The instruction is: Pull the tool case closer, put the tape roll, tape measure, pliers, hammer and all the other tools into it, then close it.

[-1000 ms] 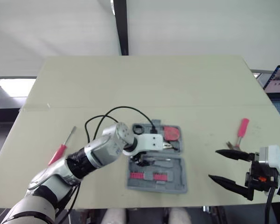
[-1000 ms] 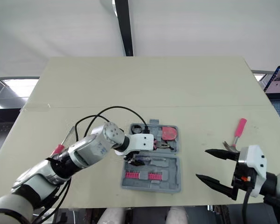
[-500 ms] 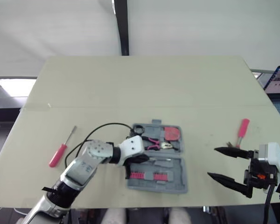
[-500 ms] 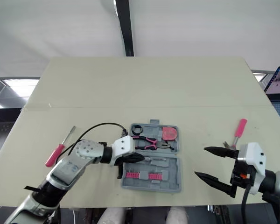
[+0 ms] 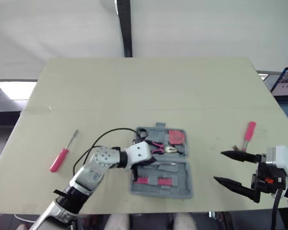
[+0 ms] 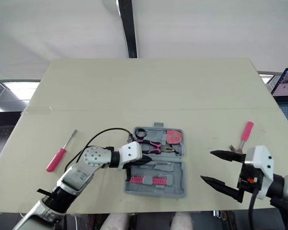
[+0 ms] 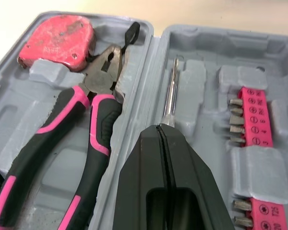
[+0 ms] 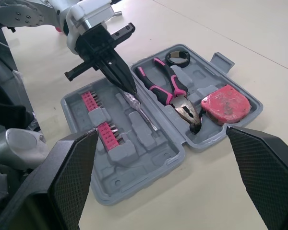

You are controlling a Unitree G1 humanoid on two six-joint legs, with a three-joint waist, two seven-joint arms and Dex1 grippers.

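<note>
The grey tool case (image 5: 185, 191) lies open at the table's middle front. Its far half holds the black tape roll (image 6: 140, 132), the pink-handled pliers (image 7: 72, 120) and the red tape measure (image 7: 57, 43). The near half holds pink bit strips (image 7: 252, 120) and a thin metal screwdriver (image 8: 143, 111). My left gripper (image 6: 146, 161) is shut, its tip at that screwdriver's handle end. The pink-handled hammer (image 5: 247, 134) lies on the table to the right. My right gripper (image 5: 219, 167) hangs open just near of the hammer, holding nothing. A red screwdriver (image 5: 62, 154) lies at the left.
A laptop (image 5: 285, 81) shows past the table's right edge. The table's front edge runs just below the case and both grippers. Bare tabletop stretches behind the case and between it and the hammer.
My left gripper has shut, and the pliers lie in the case's far half. It turned and sits over the near half. The right arm has not moved.
</note>
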